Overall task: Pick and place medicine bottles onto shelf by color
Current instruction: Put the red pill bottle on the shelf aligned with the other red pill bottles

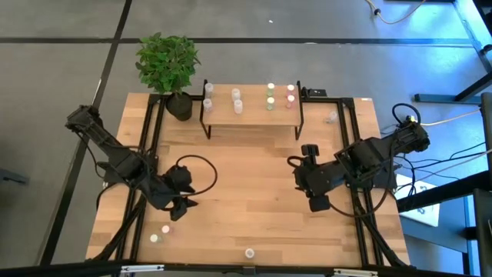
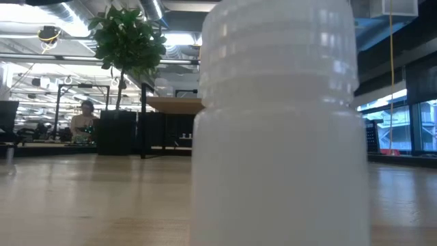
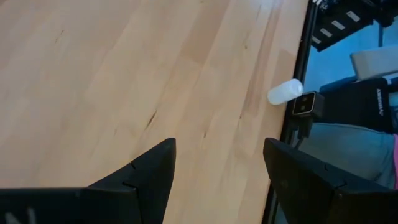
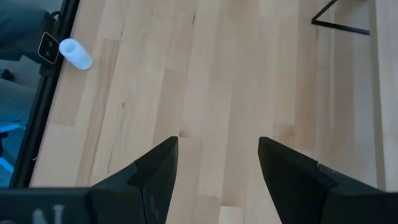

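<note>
The shelf [image 1: 252,104] stands at the table's far middle. Several medicine bottles stand on its board: white ones at the left [image 1: 208,89], green ones [image 1: 270,88] and pink ones [image 1: 290,89] at the right. A whitish bottle [image 1: 249,252] stands at the near edge and fills the low view [image 2: 280,123]; both wrist views show it too [image 3: 285,91] [image 4: 74,53]. Two more bottles [image 1: 159,233] stand at the near left, and one [image 1: 332,117] lies right of the shelf. My left gripper [image 1: 178,209] [image 3: 219,146] and my right gripper [image 1: 317,203] [image 4: 217,143] hang open above bare wood, empty.
A potted plant [image 1: 167,65] stands at the far left corner beside the shelf. Black frame rails [image 1: 146,154] [image 1: 355,154] run along the table's left and right sides. A person [image 2: 85,119] sits in the room far beyond the table.
</note>
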Available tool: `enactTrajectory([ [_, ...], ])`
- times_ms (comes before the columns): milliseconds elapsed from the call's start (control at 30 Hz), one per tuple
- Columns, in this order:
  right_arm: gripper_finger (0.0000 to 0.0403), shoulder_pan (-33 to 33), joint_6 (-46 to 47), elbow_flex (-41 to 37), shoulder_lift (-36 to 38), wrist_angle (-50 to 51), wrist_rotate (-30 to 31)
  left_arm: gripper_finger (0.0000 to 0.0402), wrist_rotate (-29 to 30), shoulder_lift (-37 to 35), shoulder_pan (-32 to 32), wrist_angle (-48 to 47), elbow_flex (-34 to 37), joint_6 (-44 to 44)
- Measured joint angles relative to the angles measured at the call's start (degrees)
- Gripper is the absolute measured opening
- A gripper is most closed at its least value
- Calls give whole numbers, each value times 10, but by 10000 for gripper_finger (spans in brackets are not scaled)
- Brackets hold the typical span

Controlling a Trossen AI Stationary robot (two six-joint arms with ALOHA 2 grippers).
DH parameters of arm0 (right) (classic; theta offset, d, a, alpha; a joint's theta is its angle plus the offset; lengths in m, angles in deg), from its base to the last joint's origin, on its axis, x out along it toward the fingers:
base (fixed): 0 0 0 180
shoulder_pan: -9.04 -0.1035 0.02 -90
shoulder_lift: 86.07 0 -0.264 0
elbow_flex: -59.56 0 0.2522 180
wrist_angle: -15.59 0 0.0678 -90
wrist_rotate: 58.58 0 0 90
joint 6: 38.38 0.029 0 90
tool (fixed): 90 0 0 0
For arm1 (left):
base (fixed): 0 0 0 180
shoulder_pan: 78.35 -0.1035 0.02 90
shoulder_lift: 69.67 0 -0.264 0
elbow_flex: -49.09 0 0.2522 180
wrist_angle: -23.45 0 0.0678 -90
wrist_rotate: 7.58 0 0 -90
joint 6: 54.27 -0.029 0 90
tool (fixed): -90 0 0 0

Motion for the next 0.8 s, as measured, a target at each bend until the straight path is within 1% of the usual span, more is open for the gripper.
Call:
enactTrajectory([
  [67, 224, 0, 0, 0, 0, 0, 0, 237, -4, 0, 5, -4, 0, 9],
  [233, 224, 0, 0, 0, 0, -1, 0, 237, -41, 15, 24, 1, 0, 26],
  [400, 224, 0, 1, 0, 0, -2, 0, 237, -86, 59, 46, 17, 0, 63],
  [600, 224, 0, 2, 0, 0, -4, 0, 237, -128, 107, 66, 22, 0, 131],
  [667, 224, 0, 0, 0, 0, -9, 0, 237, -139, 115, 71, 22, 0, 148],
  [800, 224, 0, -1, 0, 0, -21, 0, 237, -139, 118, 82, 18, 0, 171],
])
